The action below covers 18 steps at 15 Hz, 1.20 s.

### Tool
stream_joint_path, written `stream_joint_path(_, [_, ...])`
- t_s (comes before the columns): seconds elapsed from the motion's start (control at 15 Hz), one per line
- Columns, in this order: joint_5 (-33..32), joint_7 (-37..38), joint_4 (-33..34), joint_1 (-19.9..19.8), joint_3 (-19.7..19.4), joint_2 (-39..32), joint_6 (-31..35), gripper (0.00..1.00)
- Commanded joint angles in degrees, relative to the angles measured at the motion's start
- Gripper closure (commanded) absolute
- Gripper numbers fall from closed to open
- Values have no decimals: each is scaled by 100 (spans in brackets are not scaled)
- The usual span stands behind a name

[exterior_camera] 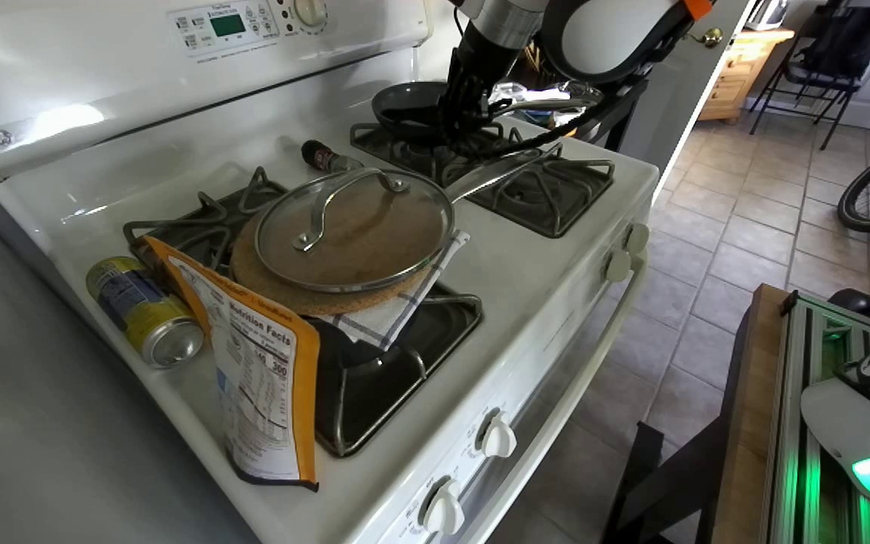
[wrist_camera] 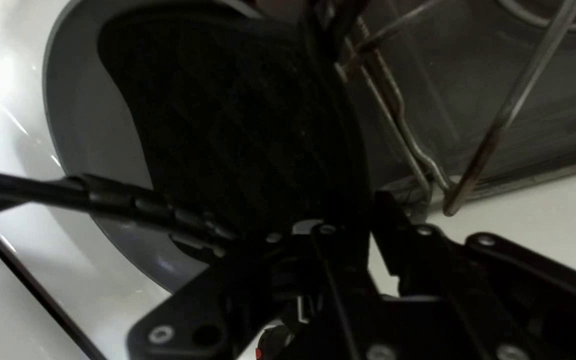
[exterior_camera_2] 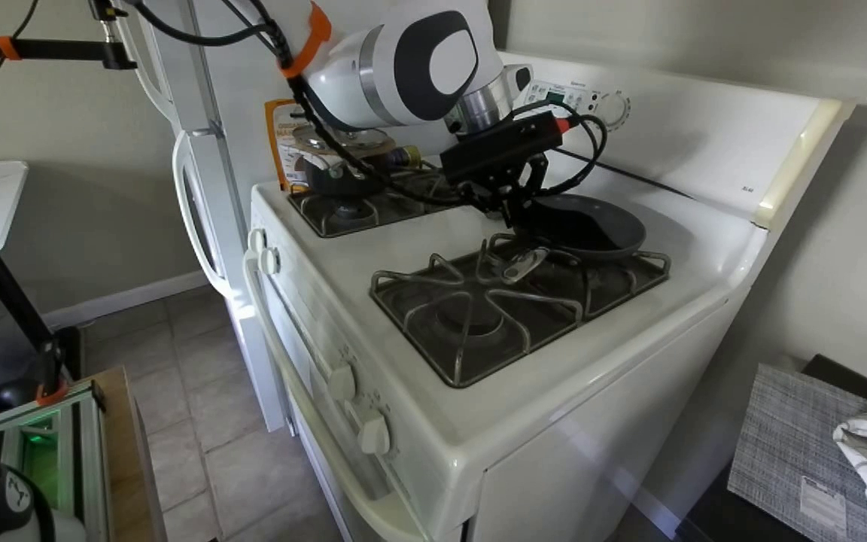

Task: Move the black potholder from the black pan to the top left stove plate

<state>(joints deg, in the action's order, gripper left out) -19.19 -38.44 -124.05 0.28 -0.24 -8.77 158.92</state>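
Note:
The black potholder (wrist_camera: 238,115) lies across the grey-black pan (wrist_camera: 98,125) in the wrist view. It shows as a dark patch (exterior_camera_2: 573,226) inside the pan (exterior_camera_2: 623,226) in an exterior view. The pan (exterior_camera: 405,96) stands on the back right burner. My gripper (wrist_camera: 372,212) is at the potholder's edge, low over the pan's handle side. Its fingertips come together with the potholder's edge between them, though the picture there is very dark. The gripper also shows in both exterior views (exterior_camera: 469,136) (exterior_camera_2: 510,211). The back left stove plate (exterior_camera: 212,215) is partly hidden by stacked cookware.
A glass lid (exterior_camera: 374,227) rests over a cork trivet (exterior_camera: 314,302) and checked cloth (exterior_camera: 393,321) on the left burners. An orange-edged bag (exterior_camera: 261,385), a yellow can (exterior_camera: 144,310) and a small bottle (exterior_camera: 325,157) stand or lie near. Raised grates (exterior_camera_2: 471,301) surround the pan.

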Motion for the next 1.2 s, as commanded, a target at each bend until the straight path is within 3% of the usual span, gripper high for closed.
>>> stream_joint_path(0.0, [-133, 167, 5, -11, 34, 67, 68, 100])
stream_joint_path(0.33, [0, 104, -42, -23, 110, 224, 76, 98])
stream_joint_path(0.53, [393, -128, -30, -61, 248, 250, -44, 98])
stream_joint_path(1.13, [1300, -912, 139, -69, 451, 187, -980, 98])
